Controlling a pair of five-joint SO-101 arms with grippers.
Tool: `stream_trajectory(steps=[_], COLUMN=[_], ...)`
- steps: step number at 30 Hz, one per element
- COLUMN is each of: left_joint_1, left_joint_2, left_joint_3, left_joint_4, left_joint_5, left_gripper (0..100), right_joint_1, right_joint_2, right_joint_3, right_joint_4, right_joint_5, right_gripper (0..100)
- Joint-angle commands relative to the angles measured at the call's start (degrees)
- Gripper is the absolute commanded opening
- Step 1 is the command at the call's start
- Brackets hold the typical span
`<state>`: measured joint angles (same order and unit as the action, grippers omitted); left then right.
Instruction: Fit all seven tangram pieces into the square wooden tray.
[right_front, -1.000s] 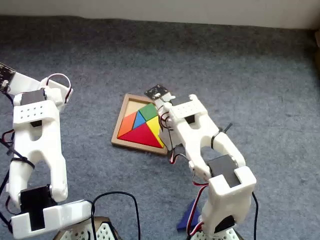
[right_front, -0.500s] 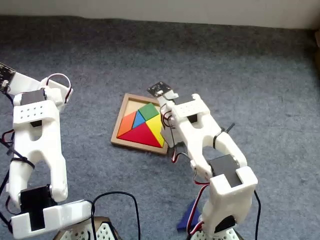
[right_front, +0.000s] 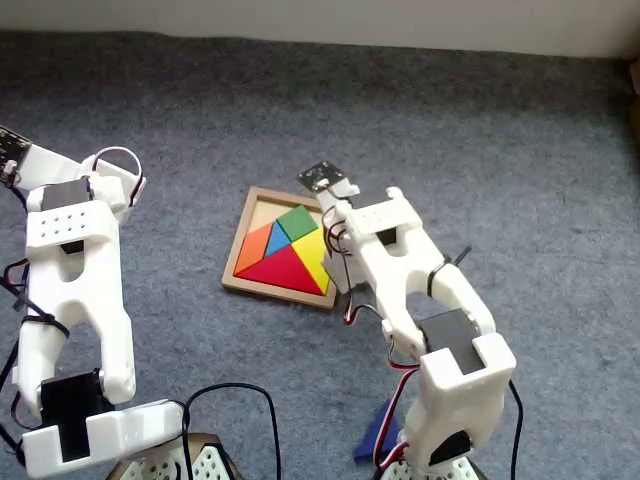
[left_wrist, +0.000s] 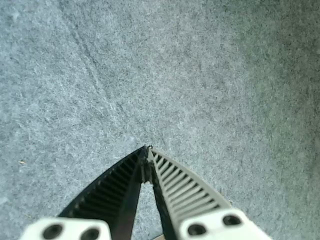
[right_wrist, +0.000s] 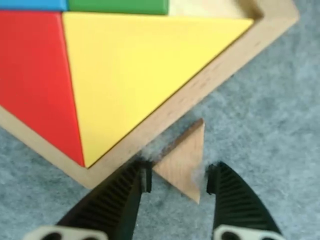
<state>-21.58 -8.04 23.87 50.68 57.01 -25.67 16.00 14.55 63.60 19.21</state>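
Note:
The square wooden tray (right_front: 275, 296) lies mid-carpet and holds orange, green, blue, red (right_front: 280, 268) and yellow pieces. Its far corner is bare wood. My right arm (right_front: 385, 235) hangs over the tray's right rim. In the right wrist view, a small plain-wood triangle (right_wrist: 182, 160) lies on the carpet against the tray rim (right_wrist: 200, 85), beside the yellow triangle (right_wrist: 145, 65) and red triangle (right_wrist: 35, 75). My right gripper (right_wrist: 177, 177) is open, one finger on each side of that wood triangle. My left gripper (left_wrist: 148, 150) is shut on nothing, above bare carpet far left of the tray.
The left arm (right_front: 70, 250) stands along the left side of the grey carpet. A dark blue flat shape (right_front: 375, 430) lies by the right arm's base, partly behind cables. Open carpet stretches beyond and to the right of the tray.
The right arm has shifted slightly to the right, off the yellow piece toward the tray's outer rim. The left arm has kept still.

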Motion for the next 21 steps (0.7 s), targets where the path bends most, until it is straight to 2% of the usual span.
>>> stream_trajectory(steps=[1,11,17,21], left_joint_1=[0.48,0.48,0.48,1.1], left_joint_2=[-2.15,-2.15,-2.15,-2.15], left_joint_3=[-1.63,-1.71,-1.71,-1.71], left_joint_4=[-0.88,-0.88,-0.88,-0.88], left_joint_5=[-0.7,-0.7,-0.7,-0.7], left_gripper=[1,1,1,1], right_joint_1=[1.36,1.36,1.1,1.01], right_joint_2=[-0.84,-1.36,-12.18,-17.89], right_joint_3=[-2.68,-2.68,1.36,8.22], right_joint_4=[-1.45,-1.27,-2.24,-8.31], right_joint_5=[0.62,0.62,0.62,0.7], right_gripper=[18.0,18.0,18.0,18.0])
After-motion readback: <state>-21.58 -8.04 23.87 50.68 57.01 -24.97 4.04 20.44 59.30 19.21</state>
